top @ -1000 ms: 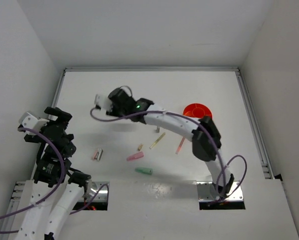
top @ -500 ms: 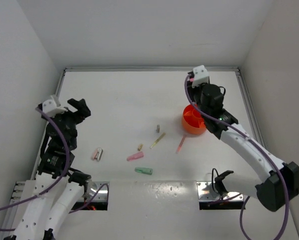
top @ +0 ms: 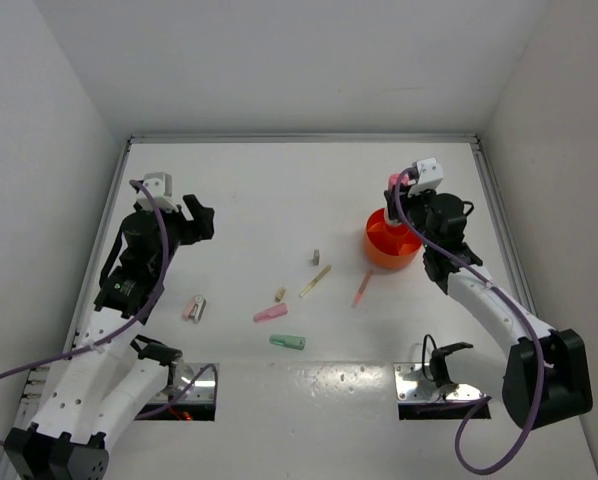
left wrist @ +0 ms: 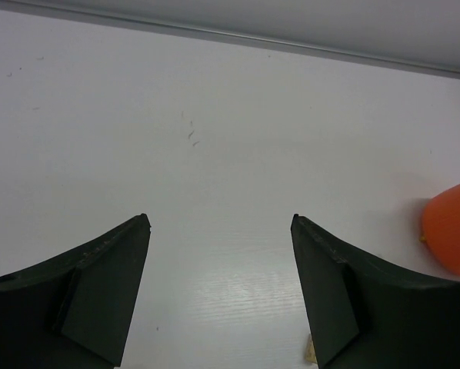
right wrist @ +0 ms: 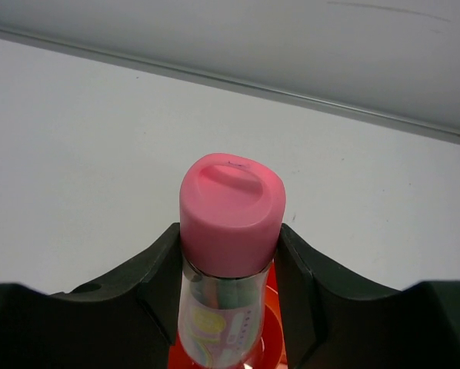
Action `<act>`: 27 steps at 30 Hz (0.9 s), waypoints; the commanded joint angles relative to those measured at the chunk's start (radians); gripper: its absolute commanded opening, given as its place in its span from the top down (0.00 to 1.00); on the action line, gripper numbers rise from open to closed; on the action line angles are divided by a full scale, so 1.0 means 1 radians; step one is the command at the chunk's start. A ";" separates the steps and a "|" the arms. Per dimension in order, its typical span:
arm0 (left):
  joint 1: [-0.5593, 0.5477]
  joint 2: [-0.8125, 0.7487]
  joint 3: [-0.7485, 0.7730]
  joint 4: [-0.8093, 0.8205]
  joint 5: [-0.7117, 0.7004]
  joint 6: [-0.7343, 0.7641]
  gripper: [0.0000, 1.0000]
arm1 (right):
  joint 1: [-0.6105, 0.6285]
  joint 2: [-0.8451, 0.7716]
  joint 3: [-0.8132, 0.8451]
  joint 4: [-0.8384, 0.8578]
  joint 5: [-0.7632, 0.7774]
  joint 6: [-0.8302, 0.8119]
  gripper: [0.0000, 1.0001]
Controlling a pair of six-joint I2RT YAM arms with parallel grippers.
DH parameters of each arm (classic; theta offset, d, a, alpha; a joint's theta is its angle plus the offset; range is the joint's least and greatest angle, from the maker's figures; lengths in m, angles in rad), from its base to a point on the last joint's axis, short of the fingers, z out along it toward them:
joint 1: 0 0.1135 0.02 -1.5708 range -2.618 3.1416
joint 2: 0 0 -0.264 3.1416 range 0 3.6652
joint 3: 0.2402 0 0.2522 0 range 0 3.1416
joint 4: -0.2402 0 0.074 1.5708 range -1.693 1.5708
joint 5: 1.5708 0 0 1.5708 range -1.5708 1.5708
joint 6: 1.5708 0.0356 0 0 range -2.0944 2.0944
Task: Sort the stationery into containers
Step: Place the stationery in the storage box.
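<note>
Tube (right wrist: 230, 231) sits clamped in right pincer (right wrist: 228, 234) over orange cup (top: 383, 257); left pincer (left wrist: 221, 224) gapes empty.

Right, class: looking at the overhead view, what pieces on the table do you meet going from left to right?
pink-and-grey piece → pink marker → yellow stick → pink stick → orange cup

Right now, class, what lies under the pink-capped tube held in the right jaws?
The orange cup sits below the pink-capped tube. The tube and the right jaws hide much of the cup's inside, so whether anything lies in it cannot be told.
</note>
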 commanded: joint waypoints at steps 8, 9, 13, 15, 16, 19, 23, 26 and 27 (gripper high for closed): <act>0.005 -0.012 0.036 0.029 0.021 0.014 0.20 | -0.089 0.024 -0.032 0.185 -0.126 0.032 1.00; 0.005 -0.012 0.036 0.029 0.021 0.014 0.20 | -0.089 0.033 -0.032 0.185 -0.127 0.032 1.00; 0.005 -0.012 0.036 0.029 0.021 0.014 0.20 | -0.109 0.044 -0.052 0.185 -0.162 0.041 1.00; 0.005 -0.012 0.036 0.029 0.021 0.014 0.20 | -0.120 0.044 -0.061 0.185 -0.162 0.041 1.00; 0.005 -0.012 0.036 0.029 0.021 0.014 0.20 | -0.120 0.044 -0.061 0.185 -0.172 0.041 1.00; 0.005 -0.012 0.036 0.029 0.021 0.014 0.20 | -0.141 0.044 -0.071 0.185 -0.198 0.041 1.00; 0.005 -0.012 0.036 0.029 0.021 0.014 0.20 | -0.151 0.062 -0.091 0.196 -0.234 0.041 1.00; 0.005 -0.012 0.036 0.029 0.021 0.014 0.20 | -0.151 0.071 -0.114 0.219 -0.245 0.041 1.00; 0.005 -0.012 0.036 0.029 0.021 0.014 0.20 | -0.151 0.071 -0.114 0.219 -0.258 0.041 1.00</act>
